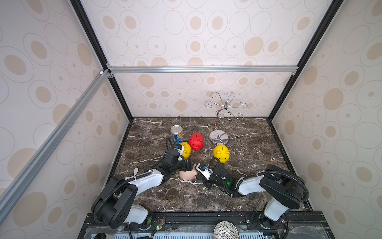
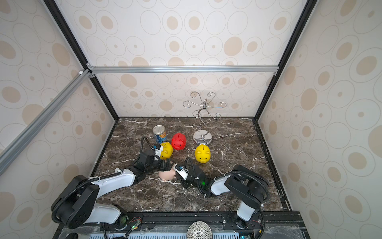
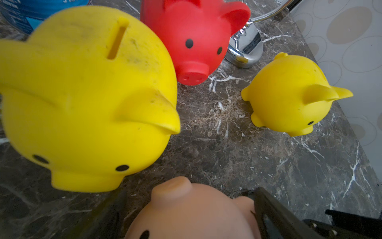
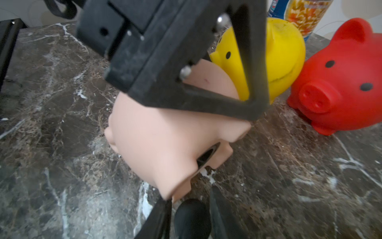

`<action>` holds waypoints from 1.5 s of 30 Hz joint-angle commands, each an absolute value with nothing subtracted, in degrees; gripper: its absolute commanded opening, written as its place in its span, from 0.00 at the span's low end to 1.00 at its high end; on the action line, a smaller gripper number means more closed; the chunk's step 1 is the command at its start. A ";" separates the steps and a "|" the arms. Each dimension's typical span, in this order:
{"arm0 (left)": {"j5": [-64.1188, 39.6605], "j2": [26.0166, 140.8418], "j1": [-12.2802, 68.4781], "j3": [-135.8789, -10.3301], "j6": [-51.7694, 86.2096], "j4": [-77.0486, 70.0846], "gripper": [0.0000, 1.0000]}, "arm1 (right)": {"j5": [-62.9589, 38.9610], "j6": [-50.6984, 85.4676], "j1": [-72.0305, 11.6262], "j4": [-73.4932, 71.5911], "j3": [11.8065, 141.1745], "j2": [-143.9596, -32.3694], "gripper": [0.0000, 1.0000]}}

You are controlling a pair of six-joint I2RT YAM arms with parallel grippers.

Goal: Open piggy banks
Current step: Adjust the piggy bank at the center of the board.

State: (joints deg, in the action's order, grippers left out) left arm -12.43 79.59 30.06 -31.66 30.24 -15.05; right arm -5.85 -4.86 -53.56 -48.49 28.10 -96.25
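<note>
The pink piggy bank [image 1: 187, 175] lies on its side on the table [image 1: 248, 165], between the two arms, with its belly toward the right end effector [image 4: 191, 199]. The left end effector [image 1: 188, 166] straddles its body, fingers spread wide. The right end effector is clamped on a black round plug [image 4: 192, 219] just beside the belly. Behind stand the red piggy bank [image 1: 196, 141], the left yellow piggy bank [image 1: 186, 150] and the right yellow piggy bank [image 1: 221, 153].

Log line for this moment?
pink piggy bank: on its side | left fingers: straddling its head | right fingers: around black round piece, likely plug | red bank, yellow banks: upright
</note>
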 commanded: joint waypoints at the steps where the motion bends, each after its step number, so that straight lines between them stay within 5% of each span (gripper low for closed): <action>1: -10.69 78.35 29.63 -34.79 29.07 -12.17 0.99 | -9.91 -3.00 -53.67 -50.87 30.06 -97.29 0.33; 21: -3.12 73.69 28.46 -39.22 29.19 0.38 1.00 | -11.49 -1.99 -56.95 -50.40 32.69 -99.02 0.33; 28: 1.31 69.08 28.25 -38.32 32.08 1.17 0.99 | -5.00 -1.80 -56.60 -42.98 31.66 -91.73 0.33; 37: 8.47 57.40 22.35 -28.81 42.27 0.97 1.00 | -4.45 1.83 -56.94 -27.04 40.33 -90.05 0.53; 45: 3.01 54.46 17.59 -27.29 41.05 0.02 1.00 | 4.17 -2.35 -55.87 -21.27 44.29 -93.14 0.51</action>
State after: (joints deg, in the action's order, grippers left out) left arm 4.45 56.14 18.15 -27.55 40.05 0.49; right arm -0.51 -0.40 -56.55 -25.19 43.77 -92.29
